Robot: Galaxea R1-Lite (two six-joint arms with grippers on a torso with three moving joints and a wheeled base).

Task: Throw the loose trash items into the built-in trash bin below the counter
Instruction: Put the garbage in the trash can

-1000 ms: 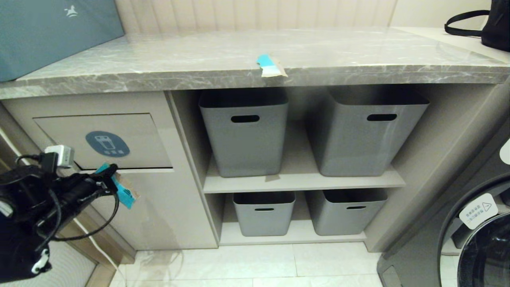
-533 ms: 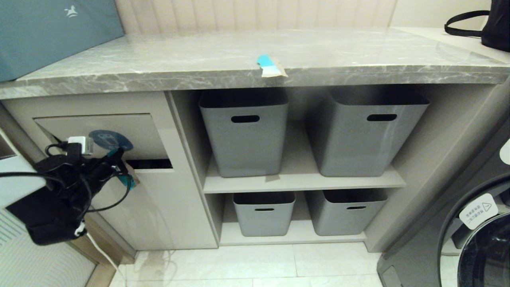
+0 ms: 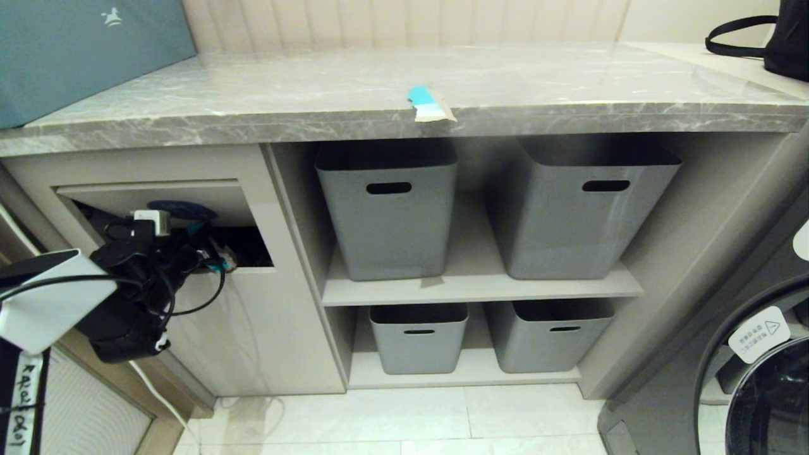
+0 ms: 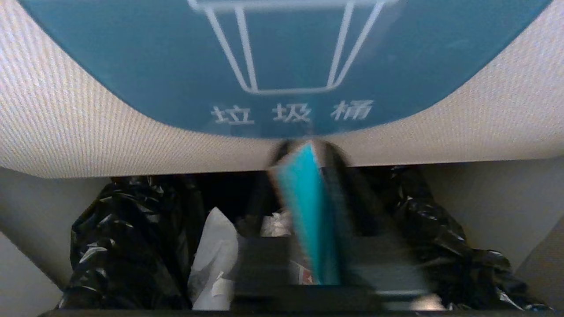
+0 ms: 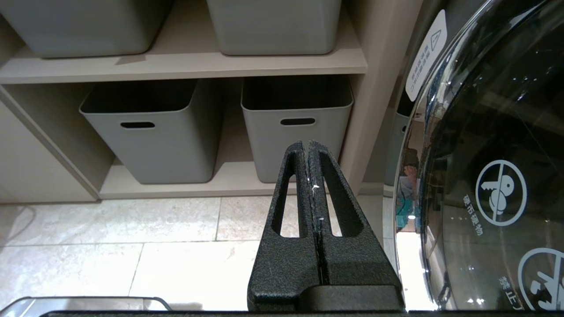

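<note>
The left pincer point(image 3: 212, 258) has pushed the bin flap point(image 3: 189, 199) inward, clamped on a blue strip point(image 4: 308, 211) at the opening. A second strip point(image 3: 428, 105) lies at the tabletop point(image 3: 284, 95) edge. The right pincer point(image 5: 308, 152) hangs closed beside the washer.

Glossy marble-look counter point(image 3: 316, 95); matt grey plastic baskets point(image 3: 387, 208)

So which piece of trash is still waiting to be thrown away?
Look at the long grey marble counter. At the middle of its front edge, above the grey baskets, lies a small torn cardboard strip. It is bright blue with a whitish torn end, the only scrap lying there.
</note>
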